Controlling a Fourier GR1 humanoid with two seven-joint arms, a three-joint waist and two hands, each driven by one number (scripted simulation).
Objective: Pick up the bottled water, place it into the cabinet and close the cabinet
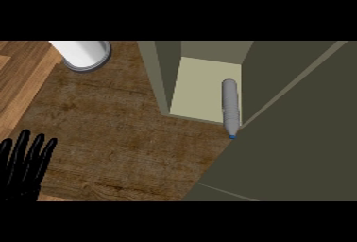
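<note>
Bottle: the water bottle (230,106) lies on its side on the pale floor of the cabinet (199,94), toward 2 o'clock from the middle of the view. Its grey body runs along the cabinet's right-hand edge, and its blue cap (232,137) points to 6 o'clock, reaching the front lip of the floor.

Cabinet: it is open. Its dark olive side wall stands at the 11 o'clock side of the pale floor, and the back of the compartment is in shade at 12 o'clock.

Door: the cabinet door (300,137) is a broad dark panel filling the view from 2 o'clock to 5 o'clock. Its edge runs just beside the bottle; I cannot tell whether the two touch.

My left hand: my left hand (24,163) shows at 8 o'clock by the view's left edge, fingers straight and spread, pointing to 12 o'clock. It is released and grasps nothing, well apart from the bottle.

My right hand: it does not show in the view.

Counter: the brown wooden counter (118,137) fills the middle and left of the view.

Other item: a white cylinder on a round grey base (85,54) stands at 11 o'clock, near the top of the counter, apart from the cabinet.
</note>
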